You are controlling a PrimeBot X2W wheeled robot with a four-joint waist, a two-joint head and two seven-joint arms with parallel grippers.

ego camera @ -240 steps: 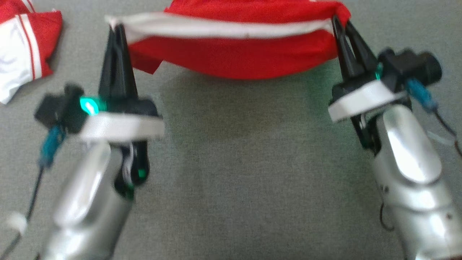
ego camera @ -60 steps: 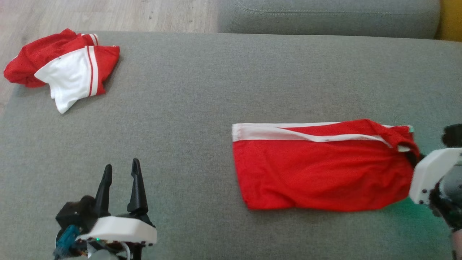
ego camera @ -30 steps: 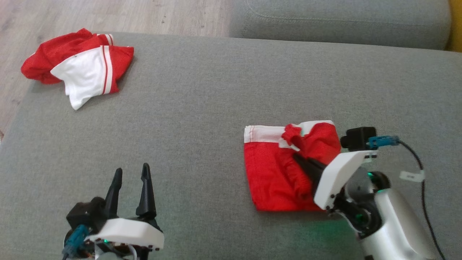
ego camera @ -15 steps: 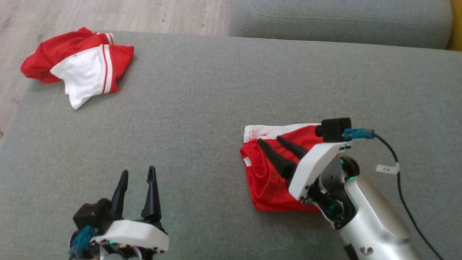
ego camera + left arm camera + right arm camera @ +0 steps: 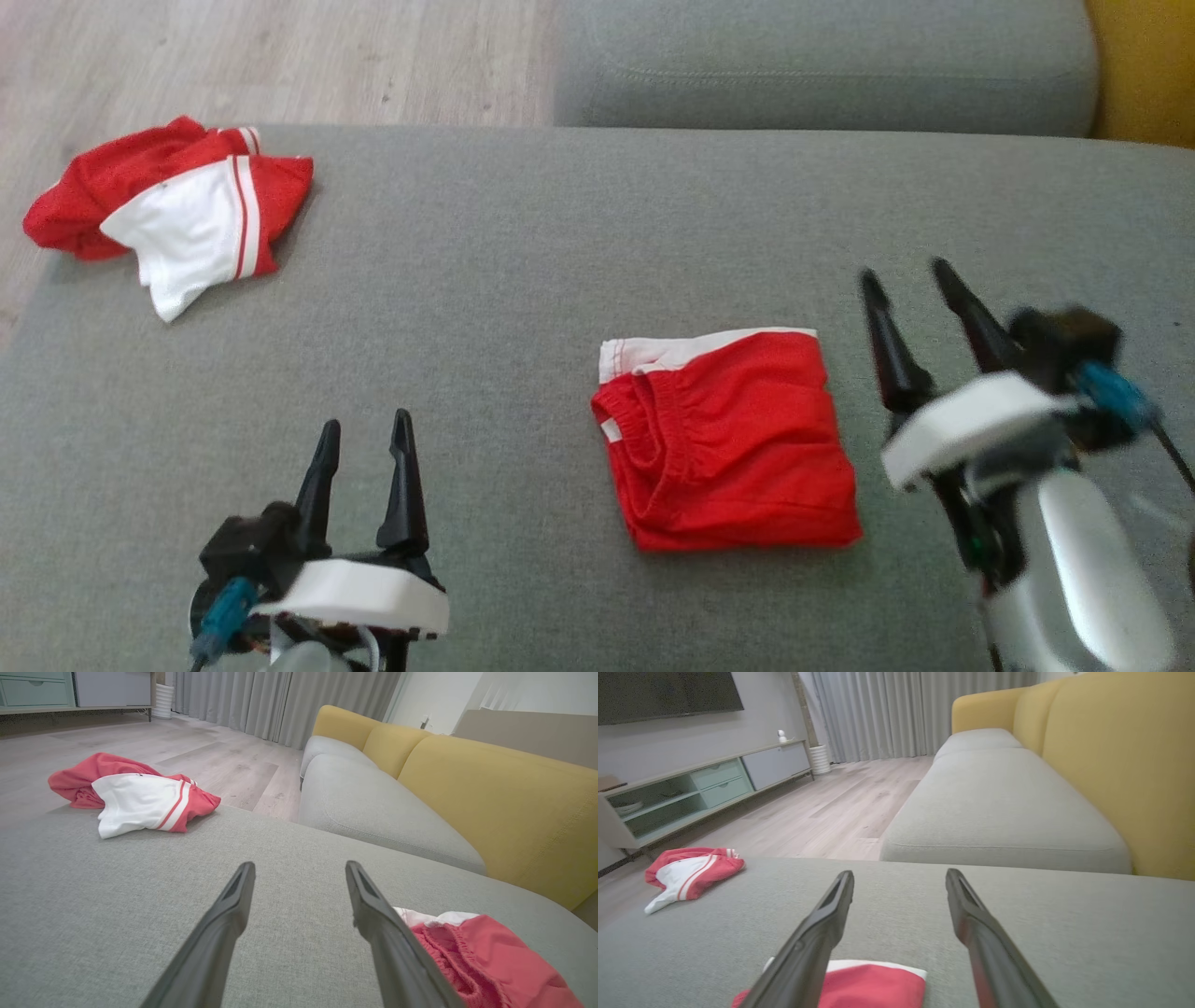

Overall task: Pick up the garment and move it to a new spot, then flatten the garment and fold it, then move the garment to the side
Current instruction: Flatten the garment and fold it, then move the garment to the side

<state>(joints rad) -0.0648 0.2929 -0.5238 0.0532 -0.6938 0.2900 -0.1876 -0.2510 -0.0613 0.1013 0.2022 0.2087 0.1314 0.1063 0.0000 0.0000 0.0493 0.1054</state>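
A second ago the right tool (image 5: 904,271) was down on the red cloth with its fingers open. Now it has drawn back to the right, fingers spread wide and holding nothing, just beside the garment (image 5: 738,439). The garment lies as a compact red square on the grey cushion (image 5: 523,271), right of centre, with the elastic waistband at its left edge and a white strip along the far edge. The left tool (image 5: 366,422) sits low at the near left, also wide and empty, well apart from the cloth.

I'd judge the fold finished, so the last step is still to come: moving the garment aside. That calls for a grip through all the layers at one edge, or the fold may fall open.

I can read no brand or writing. A small white tag (image 5: 609,429) by the waistband is too small to make out.
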